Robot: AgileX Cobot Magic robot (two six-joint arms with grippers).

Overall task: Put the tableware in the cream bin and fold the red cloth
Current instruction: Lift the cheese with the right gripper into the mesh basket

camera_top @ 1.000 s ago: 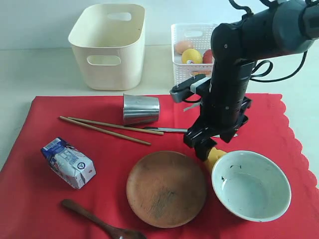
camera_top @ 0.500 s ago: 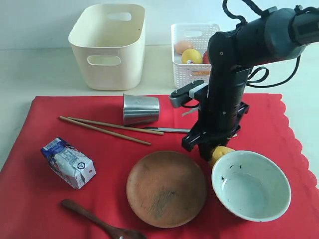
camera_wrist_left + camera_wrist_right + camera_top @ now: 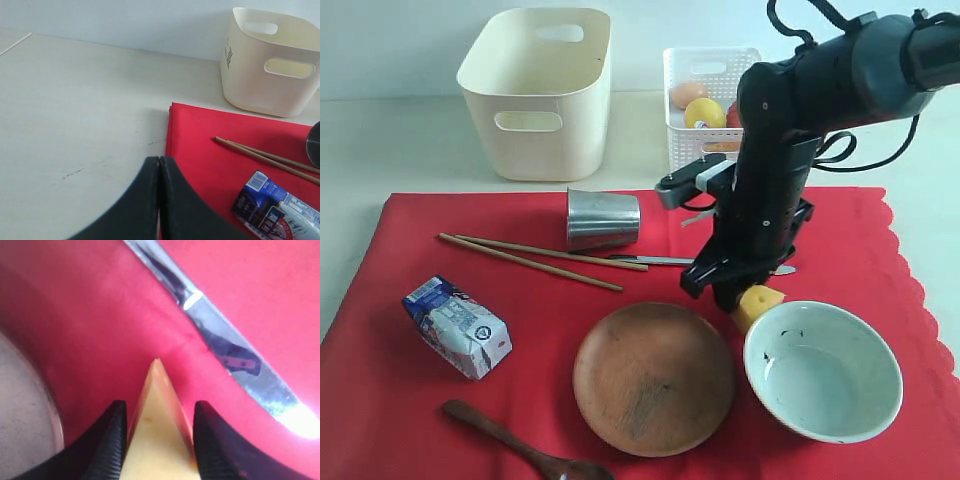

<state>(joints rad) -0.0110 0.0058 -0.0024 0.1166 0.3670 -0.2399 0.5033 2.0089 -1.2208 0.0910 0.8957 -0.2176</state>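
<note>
Right wrist view tells most of it: the right gripper (image 3: 159, 410) has its jaws half closed around a yellow cheese wedge (image 3: 160, 445), pinching its flat sides, right over the red cloth (image 3: 90, 315) beside the knife (image 3: 220, 340). Looks like food being cleared off, probably toward the white basket (image 3: 705, 95) where other foods sit.

None of the tableware is in the cream bin (image 3: 535, 100) yet. The tumbler (image 3: 603, 219), chopsticks (image 3: 540, 257), plate (image 3: 653, 378), bowl (image 3: 823, 370) and spoon (image 3: 520, 448) all lie on the cloth. The left gripper (image 3: 159, 167) is fully closed on nothing, parked over bare table (image 3: 75, 125) by the cloth's corner.
</note>
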